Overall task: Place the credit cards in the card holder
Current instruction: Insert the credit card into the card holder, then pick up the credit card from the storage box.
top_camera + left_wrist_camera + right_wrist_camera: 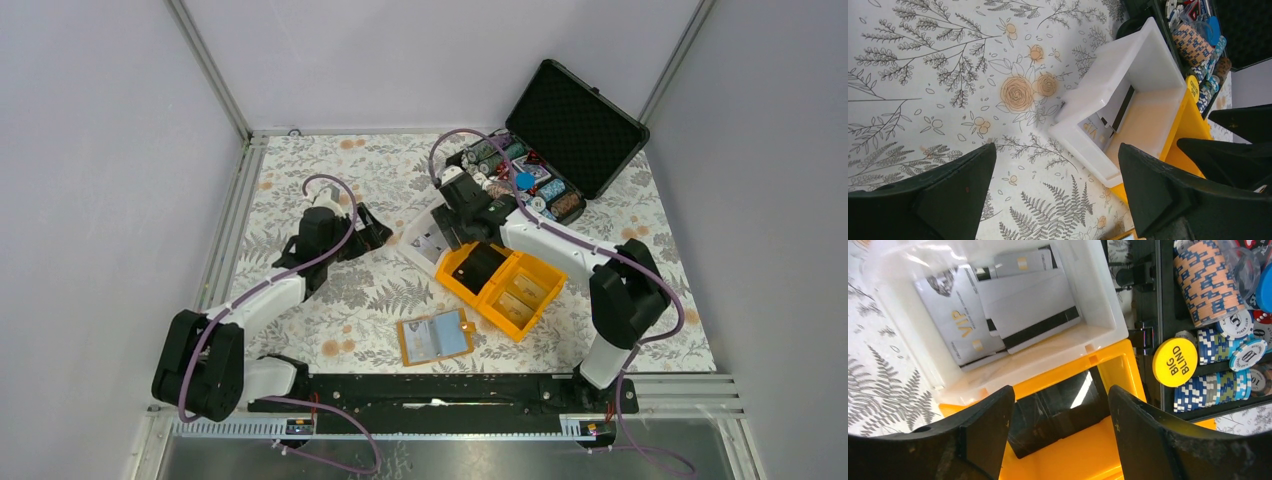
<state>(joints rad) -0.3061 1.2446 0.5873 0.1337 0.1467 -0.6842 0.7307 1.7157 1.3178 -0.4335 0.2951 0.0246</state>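
The black mounting rail [440,390] lies closest, and just beyond it is the card holder [435,338], spread open flat with its pale pockets facing up. No card can be seen sticking out of it.

To the left, the left gripper [1057,150] hangs low over the floral cloth beside a white tray [425,238], jaws wide apart and empty. The credit cards [998,310] lie overlapped on the tray floor, well apart from the holder.

The right gripper [1060,390] hovers where the tray meets the orange bin [455,275], also spread and holding nothing. The black case [575,125] of poker chips [1205,280] sits furthest right.

This looks like the reach for a first card. The next move calls for dropping into the tray and catching one thin edge, probably by working a card against the wall.
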